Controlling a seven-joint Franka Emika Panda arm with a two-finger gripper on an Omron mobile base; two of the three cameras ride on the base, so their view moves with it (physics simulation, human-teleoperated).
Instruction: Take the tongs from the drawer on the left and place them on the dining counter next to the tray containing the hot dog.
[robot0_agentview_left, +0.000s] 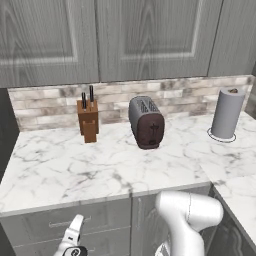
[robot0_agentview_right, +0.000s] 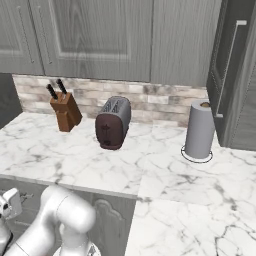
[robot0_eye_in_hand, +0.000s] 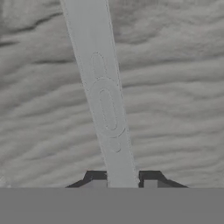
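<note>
The tongs (robot0_eye_in_hand: 107, 109) lie flat on the grey wood-grain drawer (robot0_eye_in_hand: 175, 87) floor, their arm running between the narrowed hand's (robot0_eye_in_hand: 122, 180) fingertips, which seem closed on it; a shallow, off-centre pinch could let them swing or slip when lifted.

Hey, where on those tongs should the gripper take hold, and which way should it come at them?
Grip the tongs across their narrow width on the straight flat arm, coming straight down from above. They lie flat on the grey drawer floor, so only the long edges offer opposing faces. The gripper already straddles the arm that way.
</note>
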